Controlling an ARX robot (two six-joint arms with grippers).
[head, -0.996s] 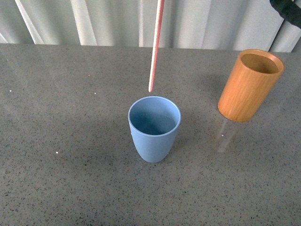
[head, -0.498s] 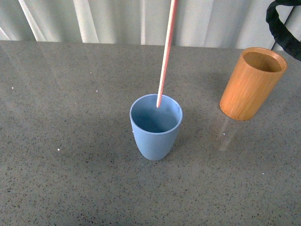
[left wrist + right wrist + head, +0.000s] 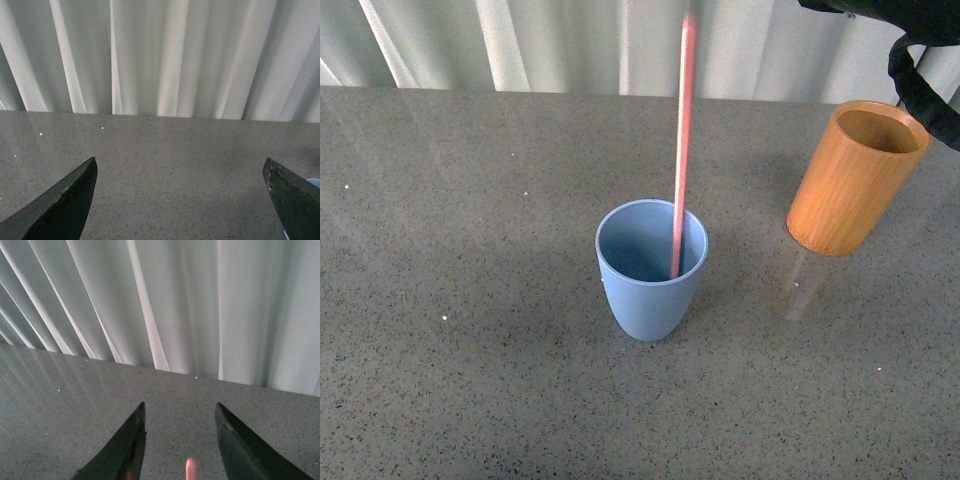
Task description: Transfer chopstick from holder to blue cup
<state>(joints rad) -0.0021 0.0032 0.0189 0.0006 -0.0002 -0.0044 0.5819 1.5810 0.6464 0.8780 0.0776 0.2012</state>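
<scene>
A pale pink chopstick (image 3: 682,140) stands almost upright inside the blue cup (image 3: 651,290) in the middle of the grey table, its lower end resting in the cup. The orange-brown wooden holder (image 3: 853,180) stands to the right of the cup with nothing showing inside it. In the right wrist view the chopstick's top end (image 3: 191,469) shows between the spread fingers of my right gripper (image 3: 179,412), which is open and does not touch it. My left gripper (image 3: 180,167) is open over bare table, and a sliver of the blue cup (image 3: 313,182) shows beside one finger.
A grey speckled table (image 3: 470,300) carries both cups. White pleated curtains (image 3: 570,45) hang along its far edge. A black cable and part of my right arm (image 3: 920,60) hang at the top right, above the holder.
The chopstick has dropped from above the cup into it; its lower end now rests inside. My right gripper has let it go, and the arm has come into the top right.
</scene>
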